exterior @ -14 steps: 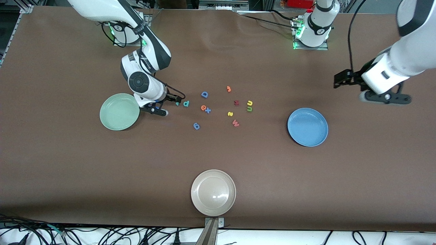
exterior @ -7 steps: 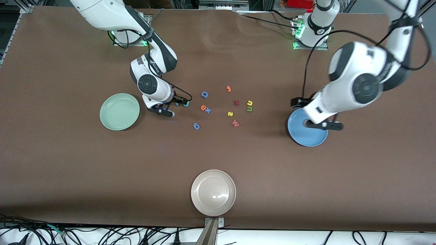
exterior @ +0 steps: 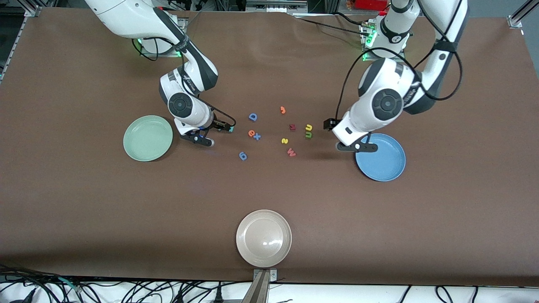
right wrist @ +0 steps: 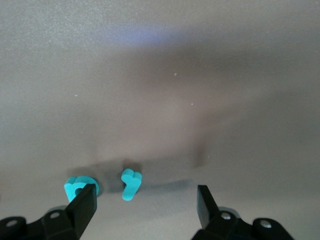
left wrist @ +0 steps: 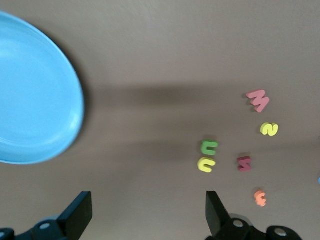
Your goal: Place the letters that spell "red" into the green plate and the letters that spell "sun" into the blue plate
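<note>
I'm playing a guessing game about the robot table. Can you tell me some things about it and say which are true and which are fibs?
1. The green plate has letters in it. False: nothing lies in it.
2. The right tool is down at the table with the teal "r" between its open fingers. True.
3. The yellow "s" is in the blue plate. False: it lies on the table among the other letters.
4. The left tool is open and holds nothing. True.
5. The beige plate is the plate nearest the front camera. True.
</note>
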`<state>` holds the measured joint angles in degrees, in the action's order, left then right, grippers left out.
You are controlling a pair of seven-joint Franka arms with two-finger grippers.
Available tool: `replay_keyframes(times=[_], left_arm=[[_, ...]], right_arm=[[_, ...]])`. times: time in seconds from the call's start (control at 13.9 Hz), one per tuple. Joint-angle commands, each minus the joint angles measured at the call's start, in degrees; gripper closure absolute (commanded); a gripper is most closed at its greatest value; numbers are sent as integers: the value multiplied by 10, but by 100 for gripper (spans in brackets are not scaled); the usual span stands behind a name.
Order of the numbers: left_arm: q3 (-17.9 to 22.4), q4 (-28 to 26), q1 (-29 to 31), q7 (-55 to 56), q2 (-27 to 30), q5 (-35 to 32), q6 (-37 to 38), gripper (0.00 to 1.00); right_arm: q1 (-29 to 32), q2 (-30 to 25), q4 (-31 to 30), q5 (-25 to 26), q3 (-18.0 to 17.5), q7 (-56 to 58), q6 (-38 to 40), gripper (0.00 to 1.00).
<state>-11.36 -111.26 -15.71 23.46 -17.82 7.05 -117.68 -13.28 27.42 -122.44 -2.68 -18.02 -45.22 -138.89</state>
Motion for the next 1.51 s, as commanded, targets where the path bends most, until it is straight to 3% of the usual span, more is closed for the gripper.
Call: replay_keyframes(times=[0.0,0.07,0.87,1.15,1.37,1.44], left_arm=[[-9,-37,-5,26,3,9,-36,0],[-10,-54,-16,27,1,9,-64,1],[-11,-114,-75,46,-73,8,-251,5],[-11,-122,-87,48,-85,5,-271,7],[-11,-132,-89,48,-92,-4,-290,8],[-11,-135,-89,48,-94,-5,-301,9]], right_arm=[[-1,-4,-3,2,1,-9,0,29],[-1,-3,-3,1,0,-9,0,35],[-11,14,1,1,0,-27,-25,35],[-11,14,1,1,0,-27,-25,62],[-11,14,1,1,0,-27,-24,99],[-11,14,2,1,0,-27,-24,100]])
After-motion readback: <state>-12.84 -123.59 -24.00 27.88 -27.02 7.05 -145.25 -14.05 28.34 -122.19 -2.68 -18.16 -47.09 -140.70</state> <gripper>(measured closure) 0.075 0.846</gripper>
